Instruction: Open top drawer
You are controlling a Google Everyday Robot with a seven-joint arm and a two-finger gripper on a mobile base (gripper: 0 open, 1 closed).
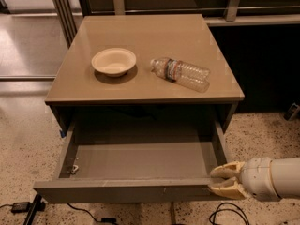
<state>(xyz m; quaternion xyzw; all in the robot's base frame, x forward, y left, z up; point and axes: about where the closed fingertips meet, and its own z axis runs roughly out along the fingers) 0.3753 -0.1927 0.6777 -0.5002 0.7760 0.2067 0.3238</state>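
Note:
The top drawer [136, 161] stands pulled far out from under the brown cabinet top [154, 90]; its grey-brown inside is bare apart from a small bit at the left front corner. My gripper [216, 181] reaches in from the lower right, its pale fingers [228, 170] at the right end of the drawer's front panel [122, 190], one above and one below the top edge. The white arm [274, 178] runs off the right edge.
A pale paper bowl [114, 61] and a clear plastic bottle [181, 73] lying on its side rest on the cabinet top. Cables [225, 214] trail over the speckled floor under the drawer. A dark wall with metal rails stands behind and to the right.

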